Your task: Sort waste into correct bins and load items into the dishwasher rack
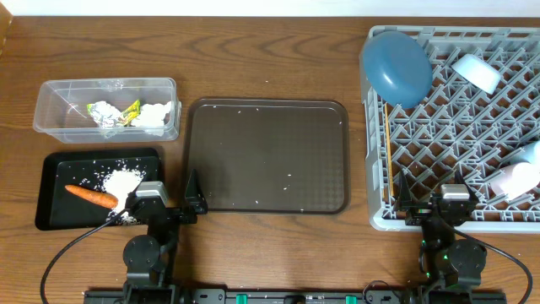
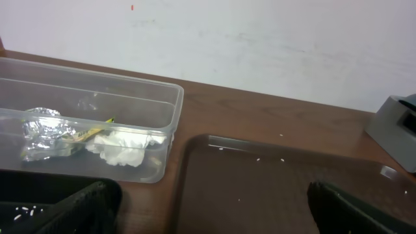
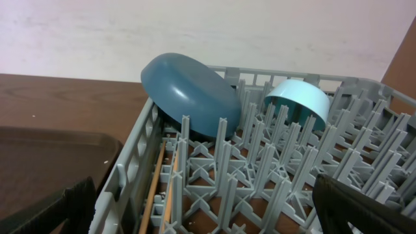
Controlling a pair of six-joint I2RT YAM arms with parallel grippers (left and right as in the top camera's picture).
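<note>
The pink cup point(image 1: 519, 180) — cut off at overhead's right edge; chopsticks point(image 3: 153, 185) half-hidden.

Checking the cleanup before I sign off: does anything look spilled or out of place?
A few white rice grains lie scattered on the brown serving tray, apart from the rice heap in the black tray.

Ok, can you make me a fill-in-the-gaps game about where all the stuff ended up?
1. The carrot lies on the ___ tray beside the rice.
2. The clear tub holds the foil ball, the wrapper and the white crumpled ___.
3. The dark-blue bowl leans inside the big grey ___.
Missing words: black; paper; rack.
</note>
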